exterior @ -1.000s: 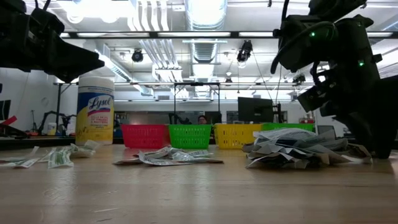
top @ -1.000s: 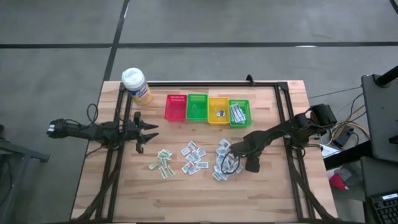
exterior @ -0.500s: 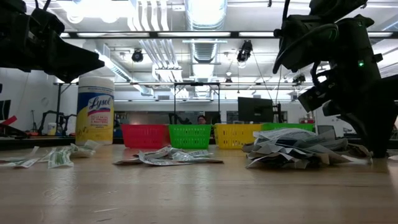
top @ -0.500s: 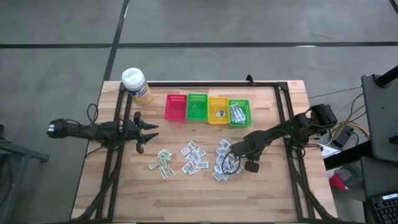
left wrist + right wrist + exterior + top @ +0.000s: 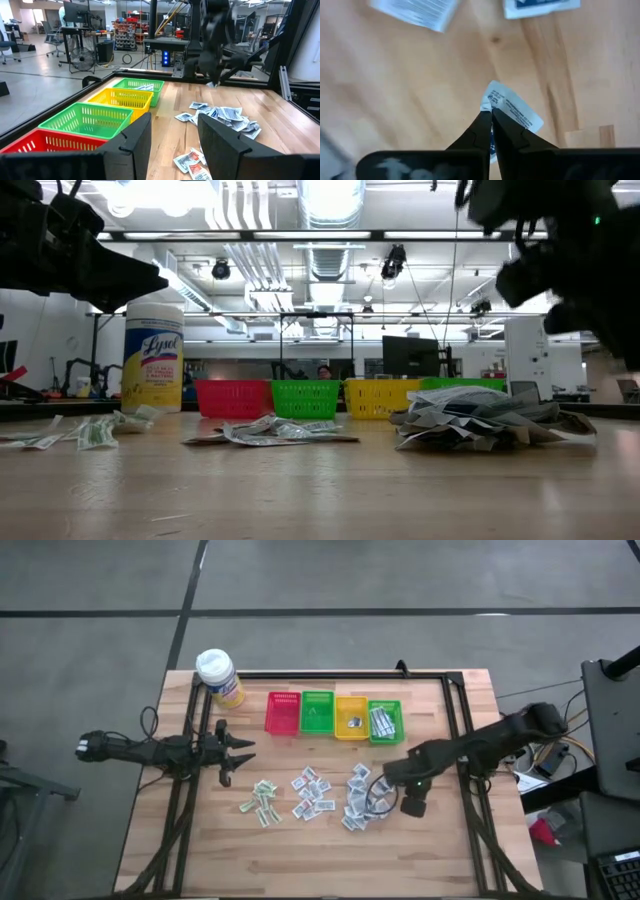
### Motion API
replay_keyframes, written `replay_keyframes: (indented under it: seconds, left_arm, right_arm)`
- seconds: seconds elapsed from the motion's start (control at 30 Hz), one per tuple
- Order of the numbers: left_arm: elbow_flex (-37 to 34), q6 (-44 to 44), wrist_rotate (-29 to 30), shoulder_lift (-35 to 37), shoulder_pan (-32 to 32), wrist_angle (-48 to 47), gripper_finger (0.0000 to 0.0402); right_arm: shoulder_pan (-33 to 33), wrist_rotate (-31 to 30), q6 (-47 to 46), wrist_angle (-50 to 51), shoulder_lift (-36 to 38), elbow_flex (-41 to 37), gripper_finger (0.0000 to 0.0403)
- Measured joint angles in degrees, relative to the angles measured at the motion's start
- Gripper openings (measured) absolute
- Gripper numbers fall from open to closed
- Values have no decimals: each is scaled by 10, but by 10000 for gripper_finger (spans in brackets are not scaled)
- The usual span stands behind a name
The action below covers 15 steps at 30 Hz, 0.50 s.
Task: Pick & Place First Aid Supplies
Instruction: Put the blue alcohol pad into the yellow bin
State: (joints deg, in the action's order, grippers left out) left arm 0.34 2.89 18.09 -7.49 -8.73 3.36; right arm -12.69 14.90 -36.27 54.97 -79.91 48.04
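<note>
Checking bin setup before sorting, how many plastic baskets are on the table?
4, side by side in one row at the table's far edge: red basket, green basket, yellow basket, second green basket. None seem hidden.

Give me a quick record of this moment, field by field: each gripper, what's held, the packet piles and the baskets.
right gripper: shut on a white packet, above the table by the right-hand pile
left gripper: open, empty, waiting at the table's left
other piles: middle pile, left pile
baskets: red basket, green basket, yellow basket, second green basket with packets inside
wipes canister: back left corner
</note>
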Motion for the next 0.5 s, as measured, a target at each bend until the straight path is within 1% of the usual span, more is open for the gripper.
replay_keyframes:
  seconds: [0.13, 0.23, 0.4, 0.5]
  left_arm:
    - [0, 0, 0, -1, 0, 0, 158]
    - [0, 1, 0, -1, 0, 0, 158]
    - [0, 1, 0, -1, 0, 0, 158]
    - [0, 1, 0, -1, 0, 0, 158]
  right_arm:
    - [0, 6, -26, -2, 73, 0, 8]
    - [2, 6, -40, -24, 129, 0, 8]
    - [17, -1, -39, -136, 207, 0, 8]
    - [30, -23, -23, -222, 241, -2, 8]
